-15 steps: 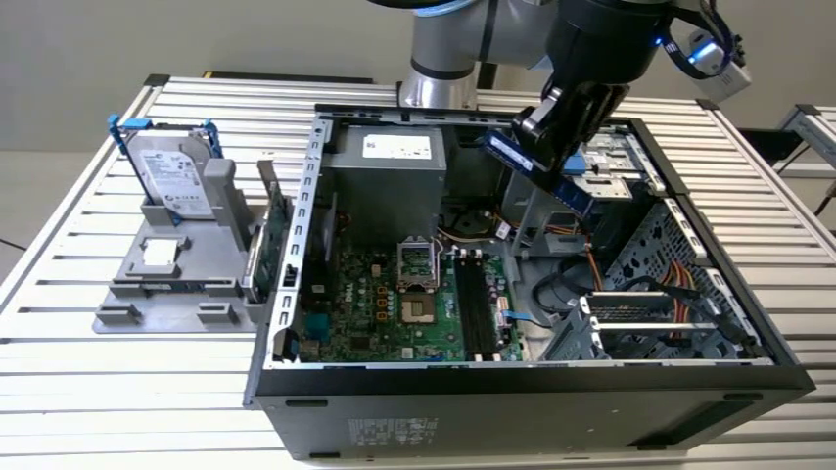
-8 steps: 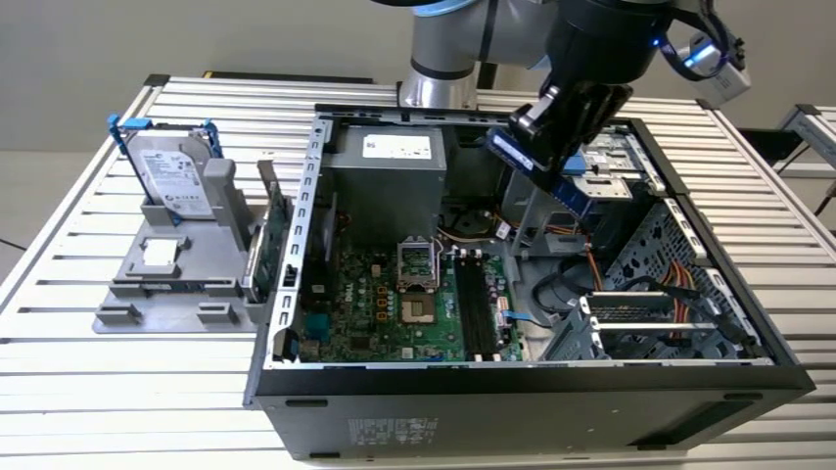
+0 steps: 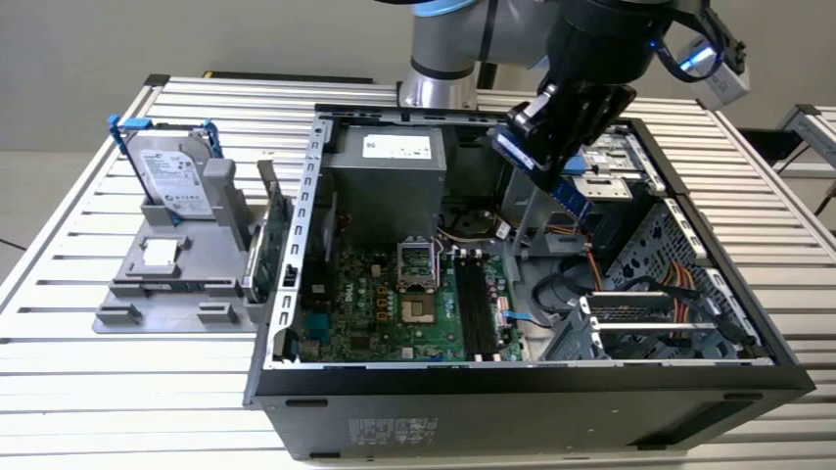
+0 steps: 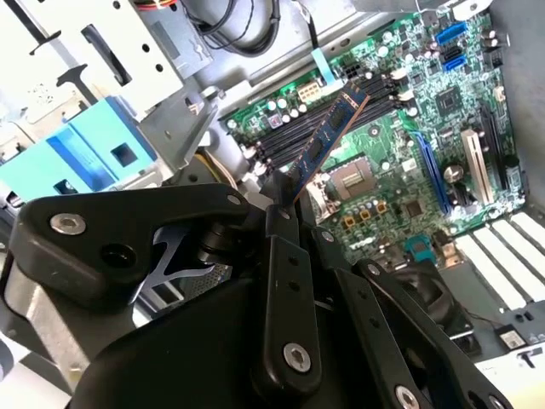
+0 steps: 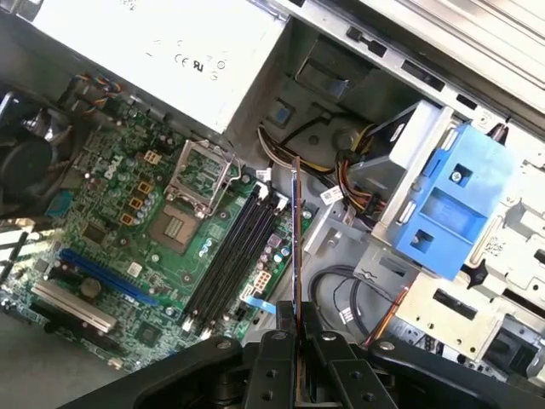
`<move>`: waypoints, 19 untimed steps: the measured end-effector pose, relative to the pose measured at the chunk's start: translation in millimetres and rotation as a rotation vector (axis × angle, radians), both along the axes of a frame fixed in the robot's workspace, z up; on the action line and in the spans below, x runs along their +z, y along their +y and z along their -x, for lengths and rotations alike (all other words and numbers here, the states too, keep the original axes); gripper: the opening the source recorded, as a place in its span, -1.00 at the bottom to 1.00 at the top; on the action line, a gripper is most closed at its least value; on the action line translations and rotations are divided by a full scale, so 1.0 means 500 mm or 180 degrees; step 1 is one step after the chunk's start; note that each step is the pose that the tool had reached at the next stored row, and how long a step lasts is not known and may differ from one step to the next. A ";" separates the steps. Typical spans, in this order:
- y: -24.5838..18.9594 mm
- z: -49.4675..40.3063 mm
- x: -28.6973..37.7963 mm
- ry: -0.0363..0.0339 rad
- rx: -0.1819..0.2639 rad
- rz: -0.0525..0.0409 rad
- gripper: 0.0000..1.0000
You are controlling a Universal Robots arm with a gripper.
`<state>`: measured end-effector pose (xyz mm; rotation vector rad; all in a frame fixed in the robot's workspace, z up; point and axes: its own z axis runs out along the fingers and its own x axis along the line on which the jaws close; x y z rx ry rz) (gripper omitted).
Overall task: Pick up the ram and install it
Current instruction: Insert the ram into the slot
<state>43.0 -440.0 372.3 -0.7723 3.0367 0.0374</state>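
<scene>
The ram (image 3: pixel 555 181) is a thin dark stick with chips, and my gripper (image 3: pixel 538 135) is shut on the middle of it. It hangs tilted above the open computer case (image 3: pixel 523 377), over the area behind the motherboard's black memory slots (image 3: pixel 473 308). In the second wrist view the ram (image 4: pixel 334 126) juts out from between the fingers (image 4: pixel 277 223) toward the memory slots (image 4: pixel 294 141). In the first wrist view the ram (image 5: pixel 296 247) is seen edge-on, just beside the memory slots (image 5: pixel 234 256), apart from them.
A silver hard drive with blue rails (image 3: pixel 176 176) stands on a grey holder (image 3: pixel 163 294) at the exterior view's left. Inside the case are the power supply (image 3: pixel 386 166), CPU socket (image 3: pixel 415 284), cables (image 3: pixel 614 279), a drive cage (image 3: pixel 653 318) and a blue caddy (image 5: pixel 443 204).
</scene>
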 end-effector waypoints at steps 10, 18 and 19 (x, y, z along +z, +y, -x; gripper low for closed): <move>0.0001 0.000 0.000 0.0001 -0.0314 -0.0001 -1.00; 0.0000 0.000 0.000 0.0003 -0.0543 0.0000 -1.00; 0.0000 0.000 0.000 0.0004 -0.0571 0.0000 -1.00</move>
